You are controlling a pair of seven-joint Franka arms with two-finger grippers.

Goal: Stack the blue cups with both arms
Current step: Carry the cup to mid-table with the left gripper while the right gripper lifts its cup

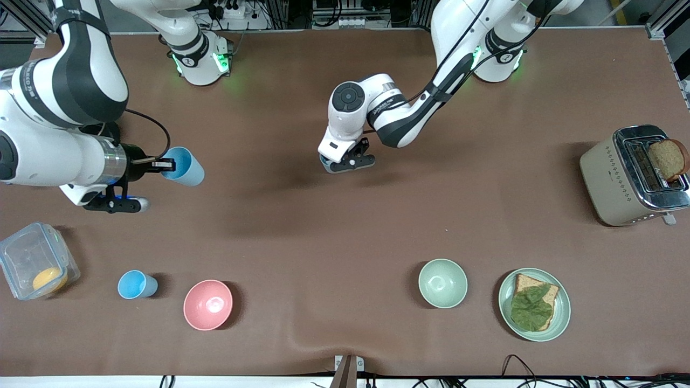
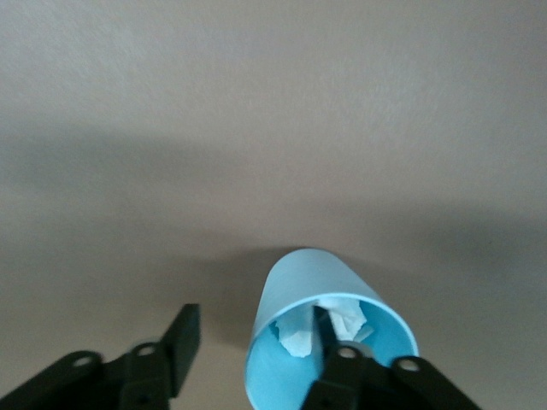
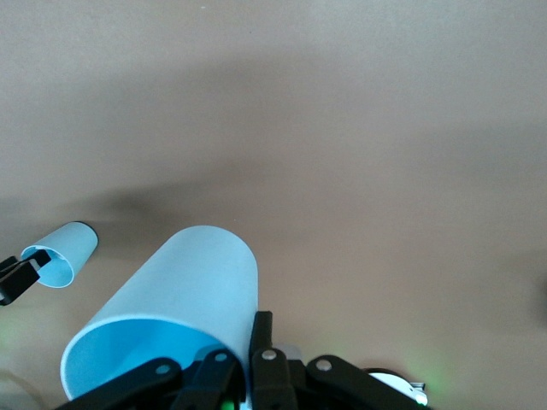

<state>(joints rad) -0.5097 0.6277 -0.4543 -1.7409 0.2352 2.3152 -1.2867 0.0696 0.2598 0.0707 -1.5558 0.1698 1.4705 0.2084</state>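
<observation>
My right gripper (image 1: 161, 164) is shut on the rim of a blue cup (image 1: 184, 166) and holds it roughly upright above the table at the right arm's end. In the right wrist view one finger (image 3: 261, 329) lies outside that cup's wall (image 3: 184, 282). My left gripper (image 1: 347, 160) is open, low over the table's middle. One finger (image 2: 327, 329) is inside a second blue cup (image 2: 299, 282) with crumpled paper in it, and the other stands well clear. That cup peeks out in the front view (image 1: 325, 161). A third blue cup (image 1: 137, 284) stands beside the pink bowl (image 1: 208, 304).
A clear box (image 1: 32, 258) holding something orange sits at the right arm's end. A pale green bowl (image 1: 442, 283) and a green plate (image 1: 560, 315) with bread and a leaf lie near the front camera. A toaster (image 1: 620, 178) holding bread stands at the left arm's end.
</observation>
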